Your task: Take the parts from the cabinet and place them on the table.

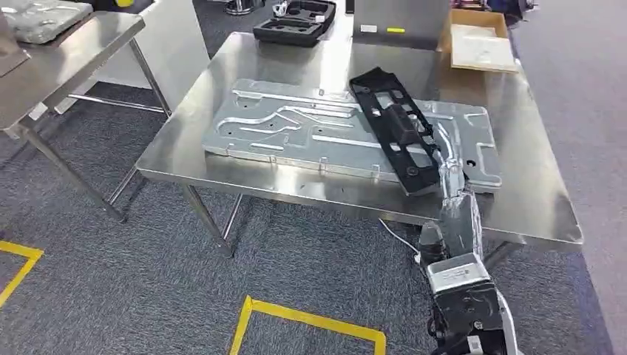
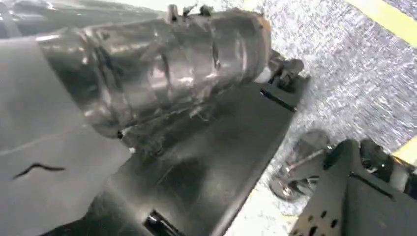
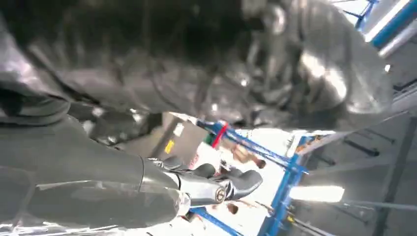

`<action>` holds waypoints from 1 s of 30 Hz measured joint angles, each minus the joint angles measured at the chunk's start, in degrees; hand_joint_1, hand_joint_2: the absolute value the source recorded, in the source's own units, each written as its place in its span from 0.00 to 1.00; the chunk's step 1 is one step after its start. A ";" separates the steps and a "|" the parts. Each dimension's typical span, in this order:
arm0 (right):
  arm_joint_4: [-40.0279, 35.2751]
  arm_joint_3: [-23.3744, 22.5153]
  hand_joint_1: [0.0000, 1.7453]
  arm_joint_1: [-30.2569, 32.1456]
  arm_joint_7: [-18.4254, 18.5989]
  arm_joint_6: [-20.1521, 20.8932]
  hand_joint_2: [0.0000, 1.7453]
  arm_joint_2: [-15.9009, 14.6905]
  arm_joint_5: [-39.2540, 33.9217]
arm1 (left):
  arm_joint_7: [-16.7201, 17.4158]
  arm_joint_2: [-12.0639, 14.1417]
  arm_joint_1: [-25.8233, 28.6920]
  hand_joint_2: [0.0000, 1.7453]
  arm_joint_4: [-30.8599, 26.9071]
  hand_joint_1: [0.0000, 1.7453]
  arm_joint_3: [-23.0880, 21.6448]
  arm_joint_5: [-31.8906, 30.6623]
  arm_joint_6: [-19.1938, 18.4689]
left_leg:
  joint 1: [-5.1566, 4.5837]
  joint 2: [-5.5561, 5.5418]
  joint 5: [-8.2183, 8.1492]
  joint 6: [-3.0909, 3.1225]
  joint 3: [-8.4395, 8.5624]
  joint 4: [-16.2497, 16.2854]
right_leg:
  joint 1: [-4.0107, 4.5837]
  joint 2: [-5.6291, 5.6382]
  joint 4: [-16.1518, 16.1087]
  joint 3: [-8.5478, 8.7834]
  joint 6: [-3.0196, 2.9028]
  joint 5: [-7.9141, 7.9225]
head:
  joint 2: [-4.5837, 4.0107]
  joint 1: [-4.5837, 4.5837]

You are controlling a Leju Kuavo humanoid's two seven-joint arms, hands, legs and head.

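A long black plastic part [image 1: 390, 126] lies slantwise on a large silver stamped metal plate [image 1: 296, 129], and both rest on the steel table [image 1: 517, 200]. My right hand [image 1: 448, 168], wrapped in clear film, reaches over the table's near edge and sits at the black part's near end. The blurred right wrist view shows the grey thumb [image 3: 74, 167] and dark fingers [image 3: 236, 181] against distant blue racks, and whether they grip the part is unclear. My left hand [image 2: 162, 69] hangs low over the carpet, and its finger posture is unclear.
A black foam-lined case [image 1: 296, 21] and a cardboard box [image 1: 480, 41] stand at the table's far side. A second steel table [image 1: 66, 52] stands to the left. Yellow tape lines [image 1: 310, 318] mark the grey carpet in front.
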 joint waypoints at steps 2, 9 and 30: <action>0.81 -1.69 0.00 5.27 0.11 -1.01 0.00 0.37 -1.36 | -0.48 -0.07 0.42 0.00 0.00 0.00 0.18 1.19 0.61 | 0.35 0.01 -8.25 -0.72 -1.53 7.18 | -0.12 -0.30 -0.03 -1.81 -0.55 1.35 | 0.00 -0.72; 15.79 -5.06 0.00 14.69 -12.10 -1.16 0.00 2.32 -27.17 | -0.87 -0.04 0.51 0.00 0.00 0.00 0.96 4.07 0.79 | 0.72 -0.21 -5.94 -0.49 10.99 2.40 | -0.16 -0.34 0.16 -8.08 0.25 6.59 | 0.00 -0.77; 81.03 -13.05 0.00 13.25 6.59 21.49 0.00 17.42 -58.09 | 8.20 -4.07 -3.15 0.00 0.20 0.00 0.79 3.02 -2.04 | -0.09 -0.02 -2.60 0.27 2.31 0.31 | -0.48 0.26 1.37 -1.54 0.33 -0.29 | -0.02 0.15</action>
